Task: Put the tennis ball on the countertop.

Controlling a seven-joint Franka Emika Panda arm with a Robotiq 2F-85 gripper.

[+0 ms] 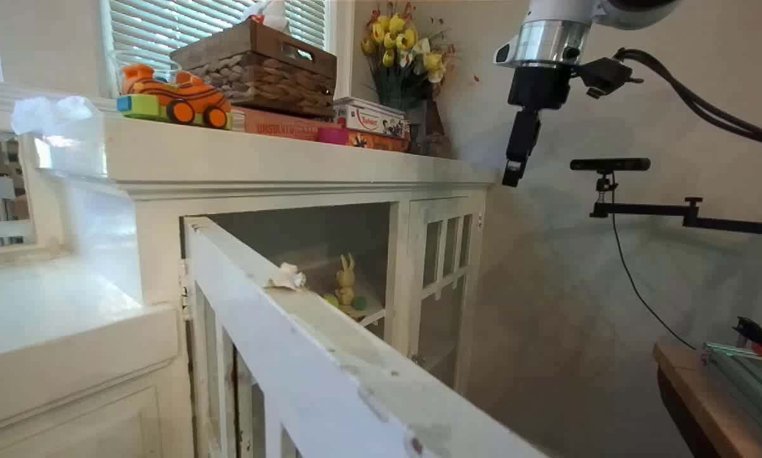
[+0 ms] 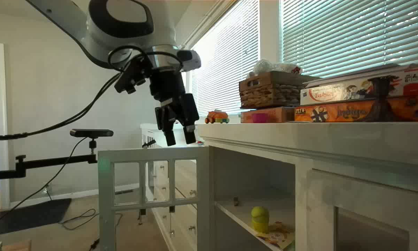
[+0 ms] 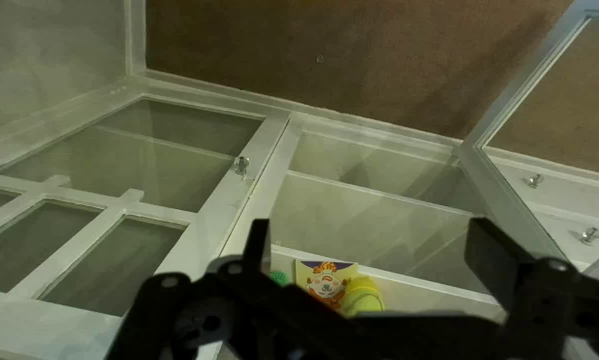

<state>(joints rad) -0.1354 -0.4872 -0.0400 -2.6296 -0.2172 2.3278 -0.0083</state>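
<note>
We have a pale wall (image 2: 55, 90) at the back of the room, and windows with blinds (image 2: 355, 38) lowered. Below them stands a white cabinet (image 2: 303, 209), capped by the countertop (image 1: 292, 159), a long flat slab with a moulded edge. The robot arm (image 2: 163, 28) reaches down in front; a glass-paned door (image 2: 155, 205) is swung outward, baring a shelf (image 2: 242, 211). On the countertop we find game boxes (image 2: 355, 101), a wicker basket (image 2: 273, 94), a flower bunch (image 1: 397, 44) and an orange toy (image 1: 177, 95). The gripper (image 2: 180, 141) hangs released, its fingers downward and spread well apart, grasping nothing. On the shelf, beneath countertop level, a printed card (image 3: 324, 282) lies just beside what looks to us like an upright yellow cup (image 2: 260, 227). Atop that sits the tennis ball (image 2: 260, 212): round, pointing no particular way, though with the cup it forms a stack whose long axis runs vertical.
</note>
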